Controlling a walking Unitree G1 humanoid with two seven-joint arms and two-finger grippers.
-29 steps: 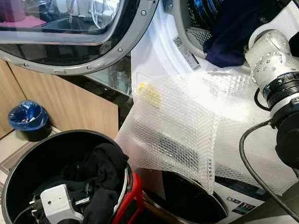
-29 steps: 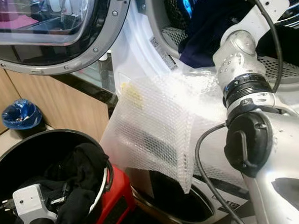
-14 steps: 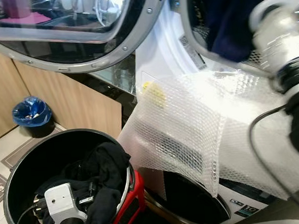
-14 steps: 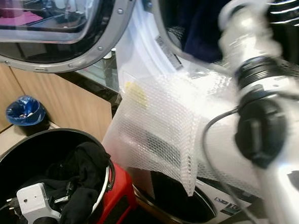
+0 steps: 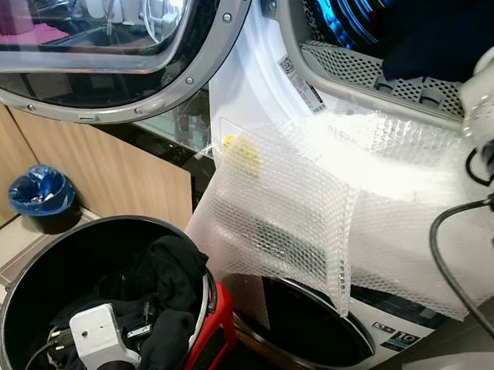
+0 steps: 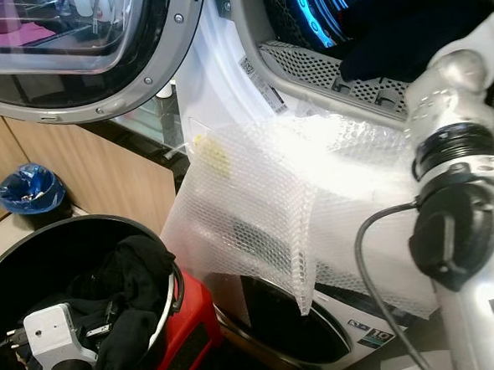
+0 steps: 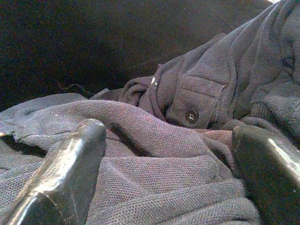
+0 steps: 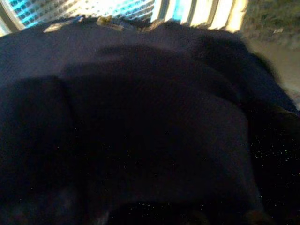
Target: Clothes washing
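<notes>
Your left gripper point(image 7: 168, 154) sits low in the round black plastic laundry bucket point(image 5: 34, 273), at the lower left of the left eye frame. In the left wrist view its jaws stand spread wide, one black finger point(image 7: 61, 173) at each side, with the dark purple-grey knit polo shirt point(image 7: 187, 108) lying between and just beyond them. The fabric touches both fingers, but the jaws are not pinching it. A small dark button point(image 7: 191, 116) shows on the shirt's placket, above the jaws in that frame.

Your left wrist housing point(image 5: 97, 337) is the white block over the dark clothes point(image 5: 173, 282) piled in the bucket. The bucket rests against a red plastic stool point(image 5: 214, 338) at the lower centre.

Your right arm point(image 6: 463, 222) runs up the right edge of the frame into the open drum of the white front-loading washing machine point(image 5: 250, 92). The right wrist view shows a dark navy garment point(image 8: 140, 117) close before the camera, with the lit perforated drum wall point(image 8: 117, 9) behind it. You cannot tell how the right jaws stand.

A sheet of clear bubble wrap point(image 5: 316, 214) hangs over the machine's front, below the drum opening. The round glass door point(image 5: 96, 52) stands open at the upper left. A blue-lined waste bin point(image 5: 40, 198) stands on the floor at the left, beside the wooden cabinet point(image 5: 104, 177).
</notes>
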